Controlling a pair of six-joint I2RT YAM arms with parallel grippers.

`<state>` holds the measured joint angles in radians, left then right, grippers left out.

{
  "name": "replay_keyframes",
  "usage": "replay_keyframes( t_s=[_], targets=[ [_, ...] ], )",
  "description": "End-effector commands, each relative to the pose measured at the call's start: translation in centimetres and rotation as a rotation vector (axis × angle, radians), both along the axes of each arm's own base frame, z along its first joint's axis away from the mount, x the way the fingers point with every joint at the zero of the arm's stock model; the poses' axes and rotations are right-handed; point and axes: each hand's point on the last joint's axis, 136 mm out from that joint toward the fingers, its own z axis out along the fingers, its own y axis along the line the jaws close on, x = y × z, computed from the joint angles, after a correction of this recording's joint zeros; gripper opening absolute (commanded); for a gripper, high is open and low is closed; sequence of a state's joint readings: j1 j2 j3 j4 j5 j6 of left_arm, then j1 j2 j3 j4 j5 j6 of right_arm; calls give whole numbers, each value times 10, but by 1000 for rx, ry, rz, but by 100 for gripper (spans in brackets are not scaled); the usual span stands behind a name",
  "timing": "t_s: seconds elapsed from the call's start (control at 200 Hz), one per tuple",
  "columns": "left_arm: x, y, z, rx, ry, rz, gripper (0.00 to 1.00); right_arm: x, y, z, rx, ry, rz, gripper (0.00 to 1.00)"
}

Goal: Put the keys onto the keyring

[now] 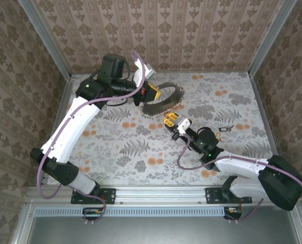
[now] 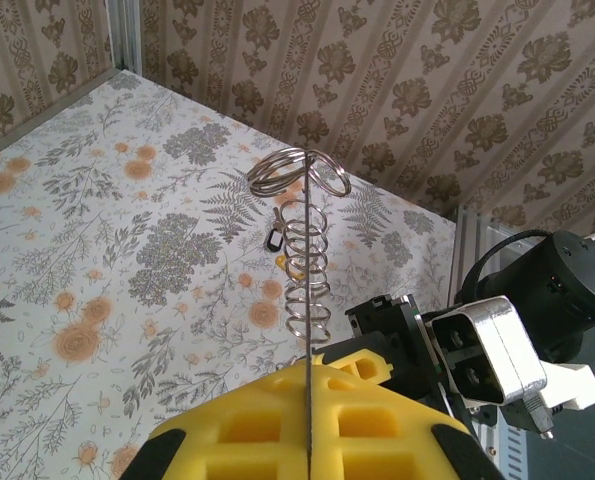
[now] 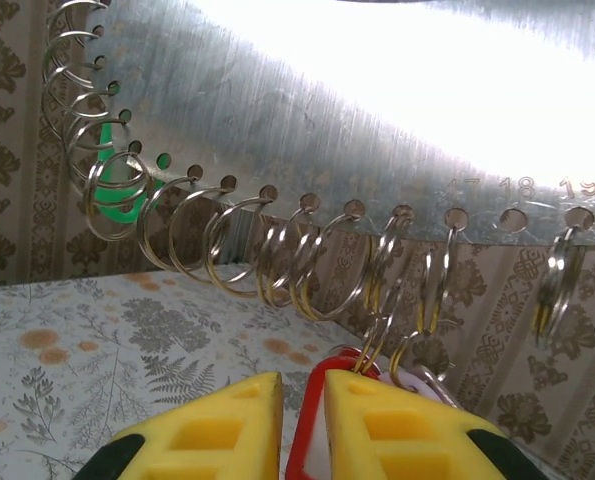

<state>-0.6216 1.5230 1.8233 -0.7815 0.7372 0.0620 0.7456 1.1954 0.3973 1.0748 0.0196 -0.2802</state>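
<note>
Yellow right fingers pinch the red key under the keyring, which left fingers clamp edge-on; wind it gently along the split ring at one o'clock.

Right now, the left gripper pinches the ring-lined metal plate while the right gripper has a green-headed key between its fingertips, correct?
Wrong colour: the right gripper has a red-headed key between its fingertips. The green-headed key hangs from a ring farther along the metal plate. The right wrist view shows it; the rest holds.
</note>
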Motion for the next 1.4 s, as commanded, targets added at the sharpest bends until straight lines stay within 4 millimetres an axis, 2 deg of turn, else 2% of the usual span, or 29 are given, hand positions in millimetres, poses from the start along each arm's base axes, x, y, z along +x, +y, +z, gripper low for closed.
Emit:
replay_keyframes(
  t_s=[0.0, 0.29, 0.465, 0.65, 0.865, 1.19, 1.395],
  targets=[
    [-17, 4, 27, -53, -69, -43, 0, -4, 1, 21, 72, -36, 22, 20],
    [-17, 3, 28, -59, -69, -46, 0, -6, -1, 25, 79, -44, 20, 21],
    [-17, 4, 30, -61, -80, -41, 0, -2, -5, 10, 54, -14, -12, 23],
    [-15, 7, 27, -39, -85, -23, 0, -11, -9, 2, 43, 2, 5, 23],
    [-12, 6, 26, -31, -87, -22, 0, -23, -6, 4, 63, 12, 64, 19],
    [-15, 8, 25, -14, -86, -21, 0, -27, -23, 5, 79, 1, 6, 20],
    [-22, 9, 23, -8, -76, -59, 0, -29, -32, 16, 36, -42, -38, 17]
  ],
)
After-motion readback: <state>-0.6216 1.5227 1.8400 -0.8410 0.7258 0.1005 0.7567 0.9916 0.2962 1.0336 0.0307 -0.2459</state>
